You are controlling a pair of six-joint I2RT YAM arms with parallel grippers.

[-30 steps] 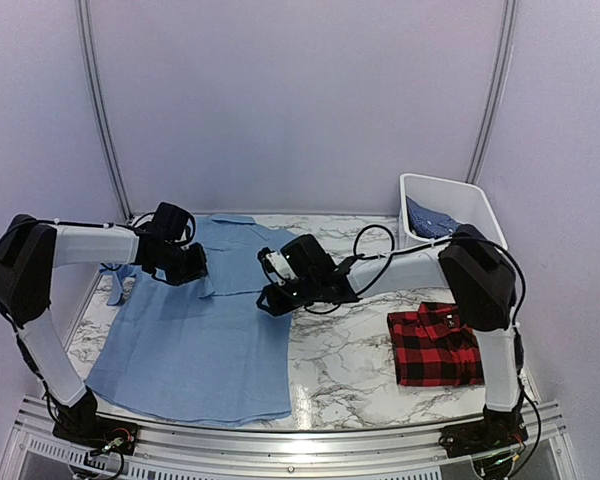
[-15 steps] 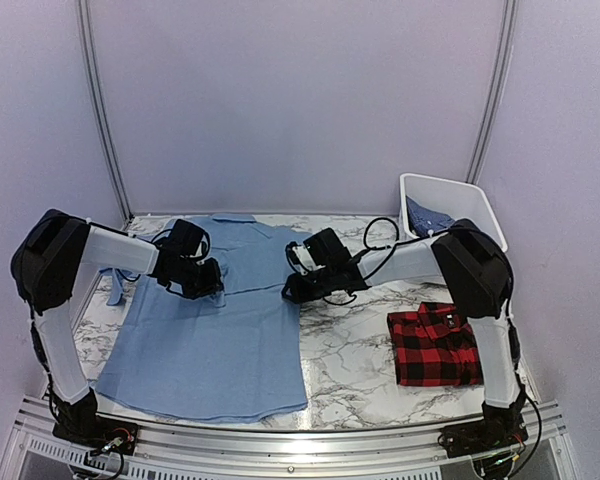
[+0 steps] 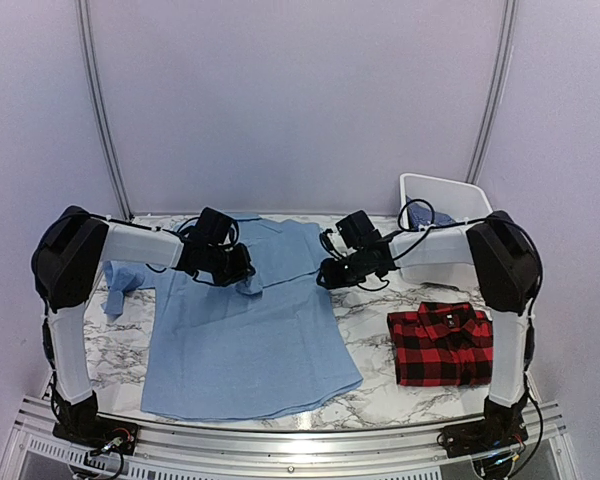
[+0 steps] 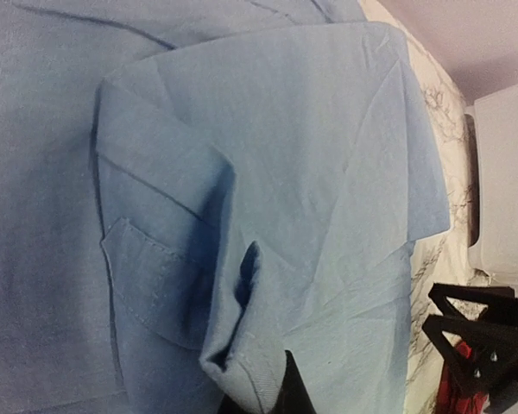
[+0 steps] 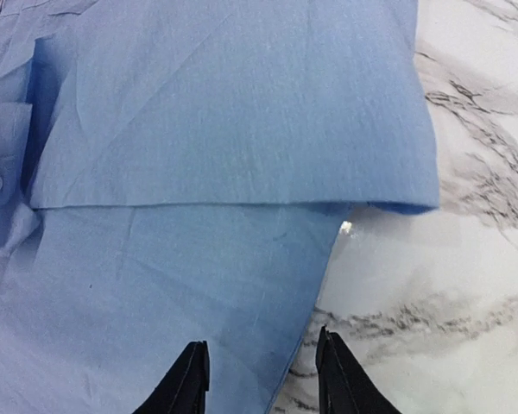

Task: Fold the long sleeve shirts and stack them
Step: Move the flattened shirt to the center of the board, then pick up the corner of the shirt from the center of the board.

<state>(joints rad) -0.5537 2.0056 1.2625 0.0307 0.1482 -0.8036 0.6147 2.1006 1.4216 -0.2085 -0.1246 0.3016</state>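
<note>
The plain light blue shirt [image 3: 240, 350] lies spread on the marble table, collar toward the back. My left gripper [image 3: 240, 270] is shut on a bunched fold of it near the chest, seen in the left wrist view [image 4: 263, 392] beside the pocket. My right gripper [image 3: 329, 272] is open, its jaws [image 5: 261, 384] straddling the shirt's right edge [image 5: 198, 285] low over the table. The red-and-black plaid shirt [image 3: 440, 345] lies folded at the front right. The darker blue shirt [image 3: 432, 216] sits in the white bin [image 3: 460, 195].
The bin stands at the back right corner, also visible in the left wrist view [image 4: 505, 181]. A loose blue sleeve [image 3: 118, 275] trails off at the left. Bare marble [image 3: 375, 335] lies between the two shirts.
Both grippers moved right, the right one also toward the back. The light blue shirt slid right with them, toward the table's middle, and its upper part now lies folded over.
</note>
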